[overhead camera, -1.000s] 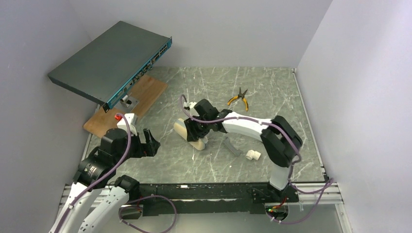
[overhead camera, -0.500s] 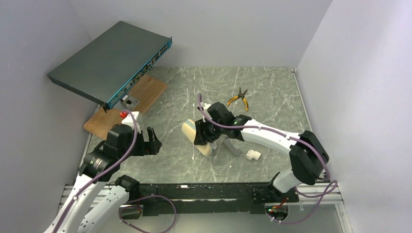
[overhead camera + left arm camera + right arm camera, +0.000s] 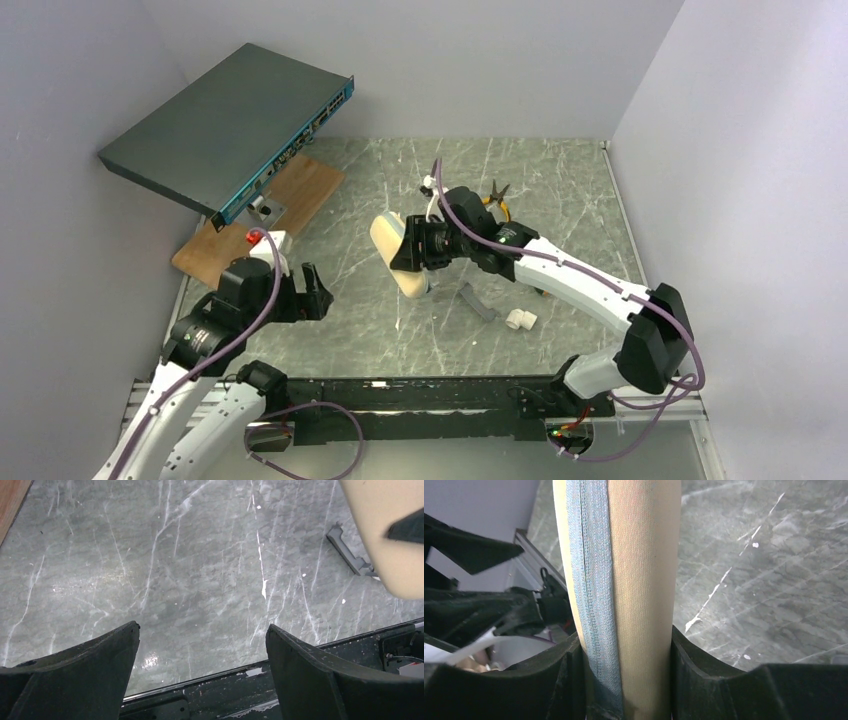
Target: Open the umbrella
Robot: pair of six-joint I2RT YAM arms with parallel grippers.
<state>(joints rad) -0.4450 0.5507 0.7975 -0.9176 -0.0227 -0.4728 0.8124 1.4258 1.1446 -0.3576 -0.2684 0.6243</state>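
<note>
1. Beige fabric fills the right gripper (image 3: pixel 626 652). Its 2 black fingers stand about half apart and pinch a beige oblong zipped clamshell case (image 3: pixel 644 570) from both sides. The case runs on past the fingertips and out of frame.
2. A blue-grey zip band (image 3: pixel 591 580) runs down the case's edge beside 1 finger and looks closed. No umbrella shows in any view. My guess is that it sits inside this case, so the opening has not begun.
3. Further out, on the grey marbled table top (image 3: pixel 560 190), a grey plastic bracket (image 3: pixel 478 303) and a white pipe elbow (image 3: pixel 519 319) lie near the case's lower end. Yellow-handled pliers (image 3: pixel 490 203) lie just behind the wrist.
4. Well apart on the other side, the left gripper (image 3: pixel 202 627) hovers over the table with its jaws spread wide, holding nothing.
5. Risks:
   - Held only by a 2-sided pinch on smooth fabric, the long case could pivot or slide out if it is swung.
   - The pinch also squeezes the shell shut next to the zip, which could hinder unzipping.
   - A dropped case could land on the bracket.
6. What each view adds:
   - The right wrist view best shows the zip and the finger contact.
   - Only the top view shows both arms and the pliers.
   - The left wrist view shows the case's rounded end hanging over the bracket.
</note>
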